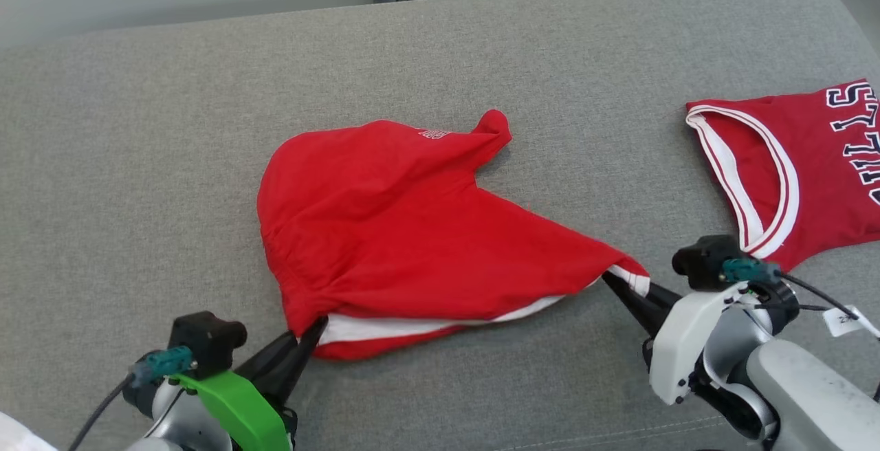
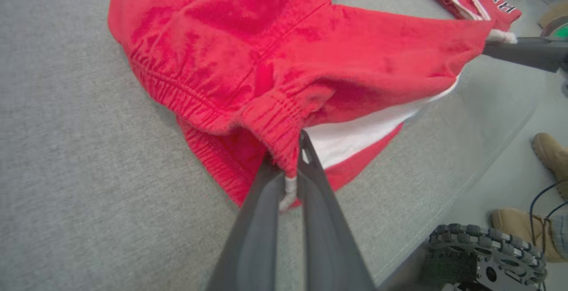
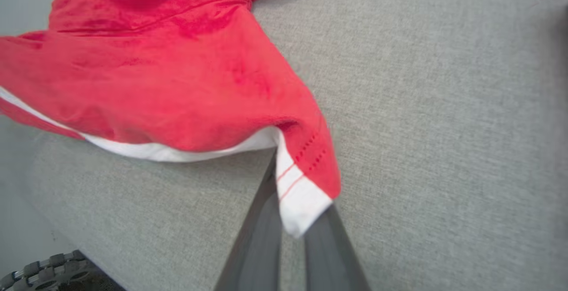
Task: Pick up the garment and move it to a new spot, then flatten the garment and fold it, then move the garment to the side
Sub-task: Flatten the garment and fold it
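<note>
The red garment (image 1: 412, 231) is lying near the middle of the grey cushion, its long axis running side to side, with the left fingers (image 1: 285, 358) pinching shut on its waistband corner and the right fingers (image 1: 636, 303) on its striped hem (each arm is holding its nearer end).

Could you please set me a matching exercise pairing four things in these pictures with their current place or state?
Things:
1. left gripper
2. right gripper
3. lettered jersey
4. tan boot

Places or states:
a. lies at the right, ungripped
b. shut on the elastic waistband of the red shorts
c. shut on the shorts' white-trimmed hem corner
d. stands on the floor

Pairs: 1-b, 2-c, 3-a, 4-d.
</note>
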Robot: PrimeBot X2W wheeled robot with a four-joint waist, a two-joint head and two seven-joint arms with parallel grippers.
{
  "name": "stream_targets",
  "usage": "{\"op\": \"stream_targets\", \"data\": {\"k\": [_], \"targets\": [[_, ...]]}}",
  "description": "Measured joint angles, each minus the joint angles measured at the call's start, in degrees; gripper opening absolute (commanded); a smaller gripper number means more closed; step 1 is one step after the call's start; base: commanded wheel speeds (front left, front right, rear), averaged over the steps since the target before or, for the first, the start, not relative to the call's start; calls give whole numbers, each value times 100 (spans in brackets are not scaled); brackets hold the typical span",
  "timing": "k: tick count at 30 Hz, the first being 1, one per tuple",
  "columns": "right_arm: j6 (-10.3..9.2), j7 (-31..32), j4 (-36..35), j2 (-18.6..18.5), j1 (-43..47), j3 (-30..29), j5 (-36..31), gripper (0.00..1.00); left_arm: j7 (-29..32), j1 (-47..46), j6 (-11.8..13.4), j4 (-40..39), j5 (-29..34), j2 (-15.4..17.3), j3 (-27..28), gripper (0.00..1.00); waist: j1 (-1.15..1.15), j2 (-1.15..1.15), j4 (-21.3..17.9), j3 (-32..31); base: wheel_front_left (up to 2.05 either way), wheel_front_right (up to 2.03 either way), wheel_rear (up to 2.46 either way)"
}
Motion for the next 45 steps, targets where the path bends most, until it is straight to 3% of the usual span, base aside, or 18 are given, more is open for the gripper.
{"op": "stream_targets", "data": {"k": [7,14,18,22,27,31,36,40,42,45], "targets": [[-1,142,-1456,-350,397,-820,94,0,136,106,380,-1741,-314,392,592,0,0,0,-98,126,0,0,0],[-1,387,-3149,-304,726,-1829,80,0,348,89,669,-3160,-389,670,972,0,0,0,-212,390,0,0,0],[-1,586,-3856,-145,726,-2250,130,0,536,-302,628,-3531,-528,715,1063,0,0,0,-234,623,0,0,0],[-1,782,-3974,-165,77,-2420,193,0,743,-1330,356,-3229,-712,704,1146,0,0,0,-207,962,0,0,0],[-1,1139,-3144,-142,-1960,-2274,404,0,1053,-3567,89,-1873,-958,431,1115,0,0,0,-113,1474,0,0,0],[-1,1150,-1922,201,-4068,-2172,204,0,1026,-5483,10,-383,-791,36,849,0,1,0,2,1919,0,0,0],[-1,220,-113,1020,-5939,-2064,-445,0,45,-7084,-15,1460,-300,-474,549,0,2,0,158,2410,0,0,0],[-1,-647,835,1468,-7190,-2104,-873,0,-1167,-8276,-19,2268,85,-639,392,0,1,0,240,2764,0,0,0],[0,-1076,1280,1617,-7393,-2037,-1025,0,-1722,-8455,-19,2630,167,-689,207,0,1,0,258,2936,0,0,0],[-1,-1436,1871,1738,-7321,-1830,-1067,0,-2056,-8445,-19,3032,157,-721,-162,0,2,0,262,3160,0,0,0]]}}
